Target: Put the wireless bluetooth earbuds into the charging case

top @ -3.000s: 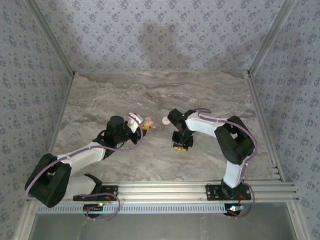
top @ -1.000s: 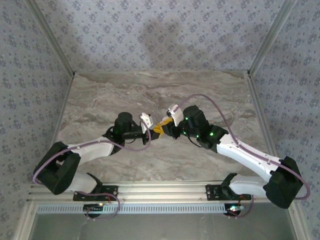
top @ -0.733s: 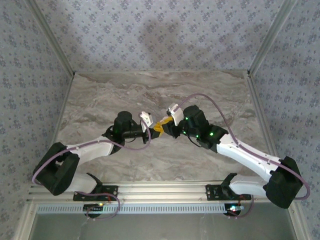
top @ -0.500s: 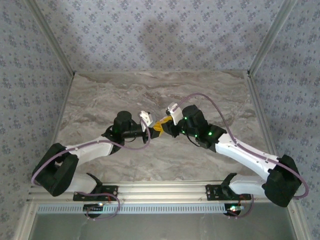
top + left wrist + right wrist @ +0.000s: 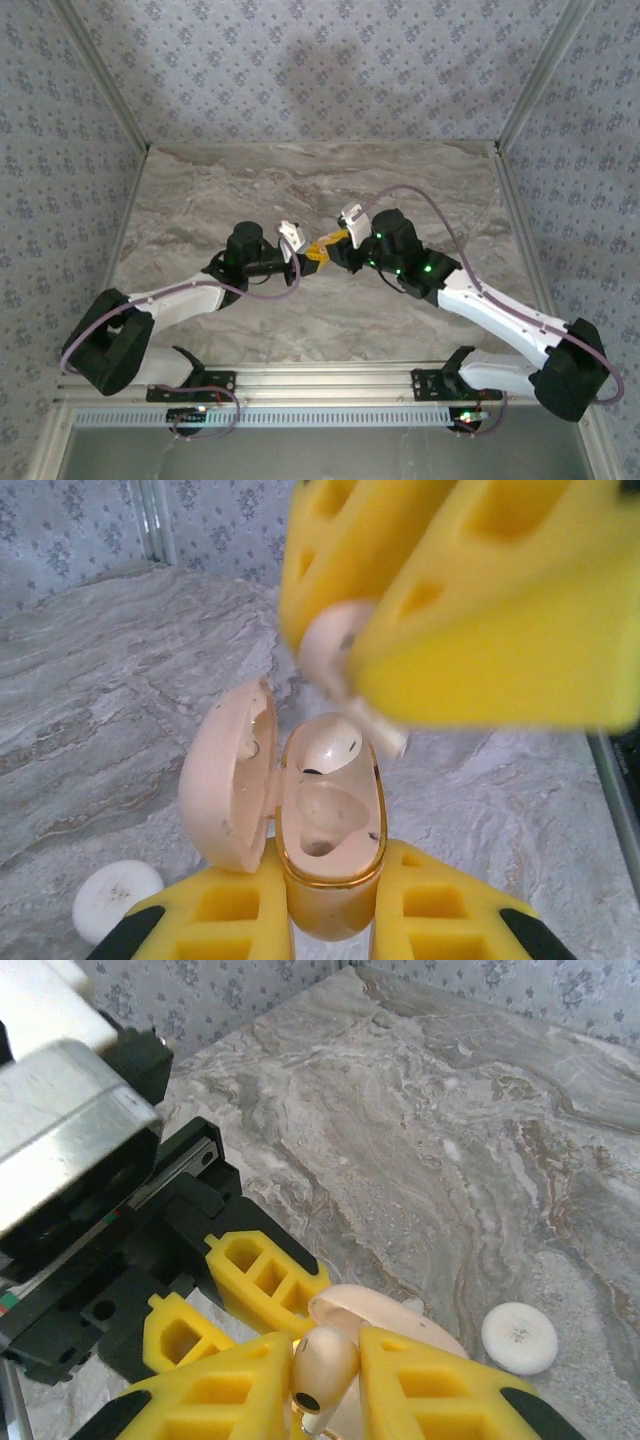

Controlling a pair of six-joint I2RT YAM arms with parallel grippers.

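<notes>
My left gripper [image 5: 332, 868] is shut on the charging case [image 5: 330, 820], a peach case whose lid [image 5: 228, 780] stands open to the left. One white earbud [image 5: 328, 745] sits in the case's far socket; the near socket [image 5: 318, 846] is bare. Just above the case, my right gripper [image 5: 327, 1345] is shut on a second earbud [image 5: 325, 1365], stem pointing down. That held earbud [image 5: 330, 650] looks blurred in the left wrist view. In the top view both grippers meet tip to tip at mid-table, left gripper [image 5: 308, 256] and right gripper [image 5: 335, 246].
A small white round disc [image 5: 519, 1337] lies on the marble table [image 5: 420, 190] beside the case, seen too as the disc [image 5: 117, 900] at lower left. Patterned walls and metal rails [image 5: 330, 380] bound the table.
Three seconds ago the right gripper pointed down at the table, apart from the case. It has swung over to the case with the earbud and in the last second only edged slightly.
</notes>
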